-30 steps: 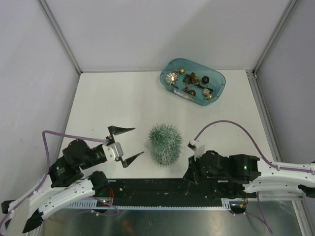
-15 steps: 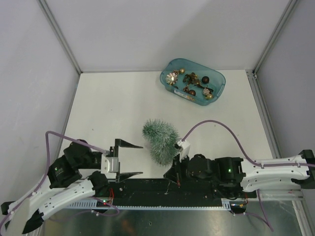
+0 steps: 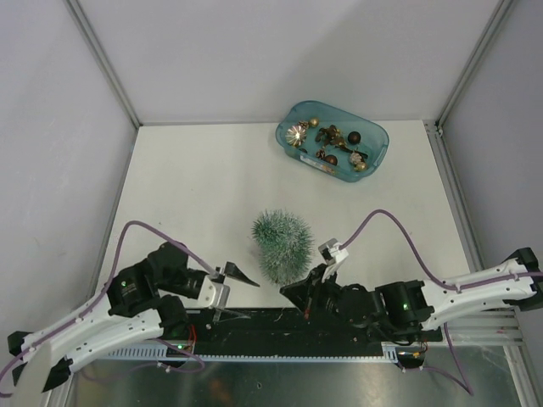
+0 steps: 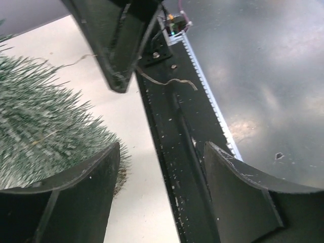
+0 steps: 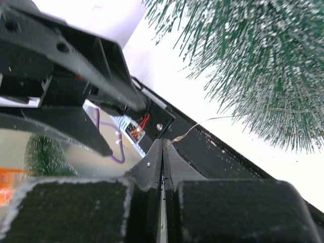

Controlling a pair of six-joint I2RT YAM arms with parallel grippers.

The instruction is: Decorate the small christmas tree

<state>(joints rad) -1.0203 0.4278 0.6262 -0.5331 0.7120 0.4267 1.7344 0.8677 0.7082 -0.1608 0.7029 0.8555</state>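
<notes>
So the small christmas tree (image 3: 282, 246) sits on the white table (image 3: 195, 186), bare as far as I can see. The left gripper (image 3: 231, 293) is just to the tree's left and a bit nearer, with its jaws apart and nothing between them. The right gripper (image 3: 294, 293) is just in front of the tree, jaws pressed closed, with a hair-thin wire (image 4: 167, 81) trailing off its tips. The teal tray (image 3: 377, 136) of ornaments is well behind the tree, off to the right.
</notes>
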